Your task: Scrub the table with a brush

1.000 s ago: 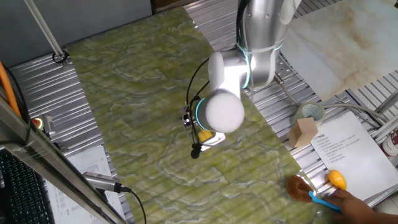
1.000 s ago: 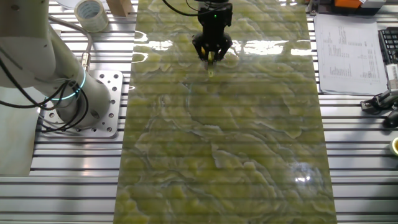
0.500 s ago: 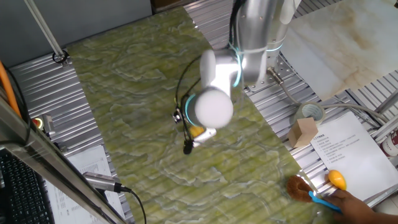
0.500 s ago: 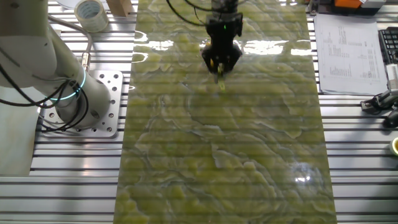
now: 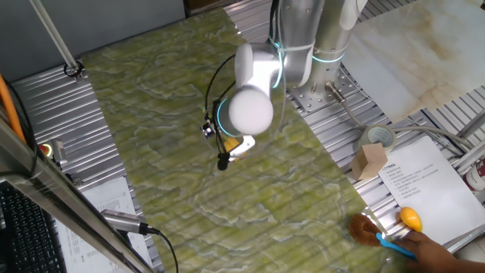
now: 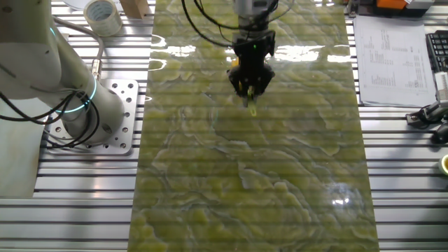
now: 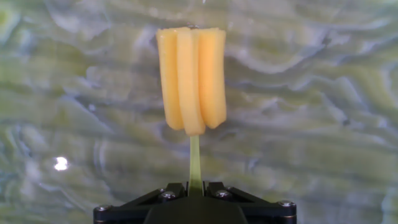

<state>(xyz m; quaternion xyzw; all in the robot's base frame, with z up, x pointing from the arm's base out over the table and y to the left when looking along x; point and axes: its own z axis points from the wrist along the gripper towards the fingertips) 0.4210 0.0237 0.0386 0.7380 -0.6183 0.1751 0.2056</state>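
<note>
**Operator:** What does the brush look like from where you stand?

**Observer:** Your brush is bright yellow-orange in the hand view. Blocky head, three rounded lobes side by side, on a thin pale yellow stick. The stick runs straight down into the black gripper, head pointing away from the hand, over the table.

**Operator:** And the grip?

**Observer:** Your fingers are drawn in tight on the stick, nothing else between them. Only the handle's lower end is clamped; the whole head stands clear of the jaws.

**Operator:** Where is it on the table?

**Observer:** In the other fixed view the gripper points down, with a small yellow tip of the brush showing just below it, over the upper middle of the green-and-yellow marbled table. Whether the head touches the surface, you cannot tell from these views. In the one fixed view the arm's round white joint covers most of the hand; only a patch of yellow brush shows beneath it.

**Operator:** Around it?

**Observer:** A tape roll on the ribbed metal well off to one side, a printed sheet beside the table's other edge. An orange ball sits well apart.
</note>
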